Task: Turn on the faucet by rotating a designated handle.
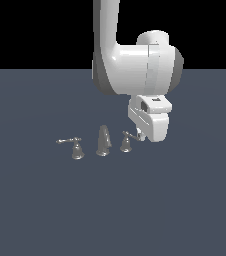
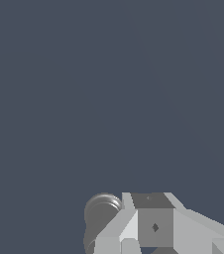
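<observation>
The white arm [image 1: 130, 65] is seen bent low over the dark grey floor [image 1: 45, 210]. The faucet [image 1: 103, 141] is set out in a row: spout in the middle, the twin handle [image 1: 75, 148] on the exterior view's left. The gripper [image 1: 141, 135] is placed just beside the handle [image 1: 127, 142] (contact cannot be judged); whether its fingers are parted cannot be told.

open floor [image 1: 175, 210] all round, spout [image 1: 103, 141] close beside handle [image 1: 126, 143], twin handle [image 1: 75, 148] farther off
</observation>
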